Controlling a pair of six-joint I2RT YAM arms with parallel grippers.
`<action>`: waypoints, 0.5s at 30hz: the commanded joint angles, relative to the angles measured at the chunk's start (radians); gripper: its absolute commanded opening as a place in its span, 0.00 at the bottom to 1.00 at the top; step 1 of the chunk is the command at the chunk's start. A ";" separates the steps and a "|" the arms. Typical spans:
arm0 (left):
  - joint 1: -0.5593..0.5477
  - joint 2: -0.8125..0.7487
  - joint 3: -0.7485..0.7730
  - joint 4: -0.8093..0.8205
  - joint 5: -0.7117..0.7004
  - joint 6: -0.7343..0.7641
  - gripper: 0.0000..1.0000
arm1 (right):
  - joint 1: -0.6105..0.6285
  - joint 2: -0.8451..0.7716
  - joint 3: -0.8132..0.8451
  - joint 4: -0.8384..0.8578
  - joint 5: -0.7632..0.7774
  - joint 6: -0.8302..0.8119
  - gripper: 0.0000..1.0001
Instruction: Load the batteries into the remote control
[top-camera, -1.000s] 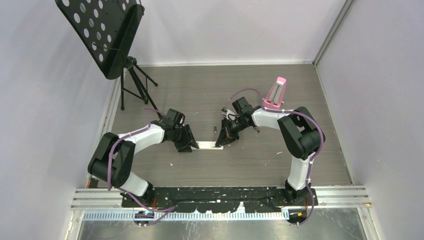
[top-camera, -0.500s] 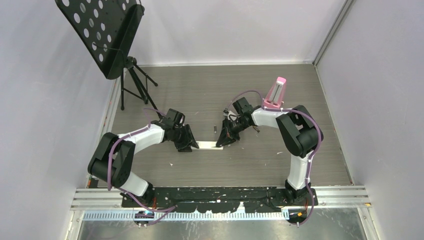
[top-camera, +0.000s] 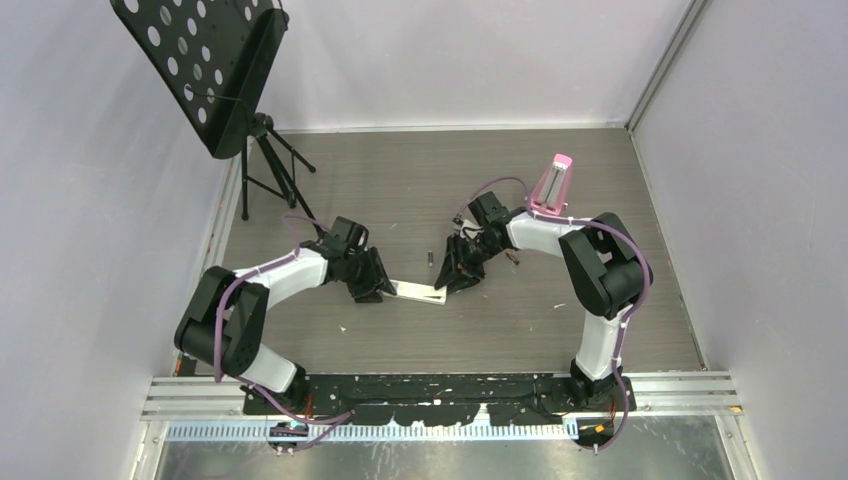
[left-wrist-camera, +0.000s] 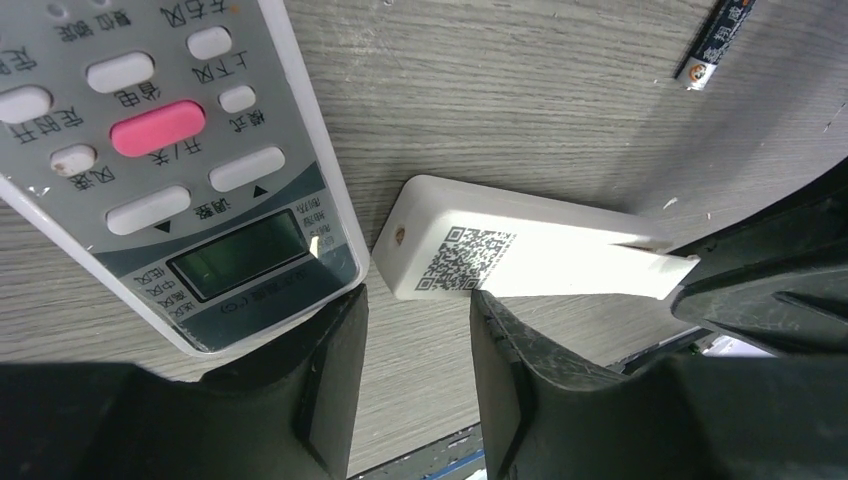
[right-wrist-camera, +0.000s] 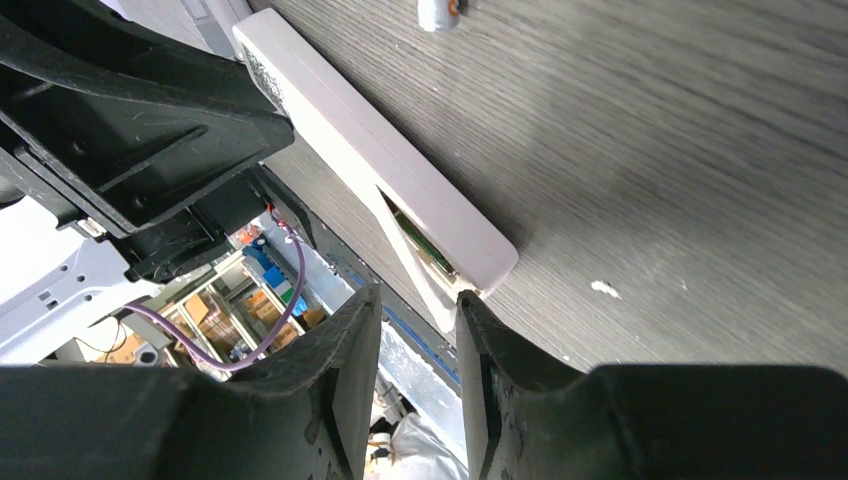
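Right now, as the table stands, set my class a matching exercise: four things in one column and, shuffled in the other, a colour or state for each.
Things:
1. metronome
2. music stand
3. remote control
4. longer remote

Colour or state:
A. white back with a code square, facing up
B. pink
C. buttons and small screen facing up
D. black, full of round holes

Pairs: 1-B, 2-D, 3-A, 4-C
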 joint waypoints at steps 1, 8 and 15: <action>0.017 -0.032 0.018 -0.007 -0.049 0.017 0.45 | -0.017 -0.069 0.033 -0.065 0.014 -0.026 0.39; 0.018 -0.074 0.036 -0.078 -0.080 0.035 0.45 | -0.019 -0.130 -0.037 -0.057 0.049 -0.001 0.44; 0.019 -0.125 0.014 -0.019 -0.049 0.033 0.65 | -0.004 -0.167 -0.138 0.131 0.134 0.140 0.52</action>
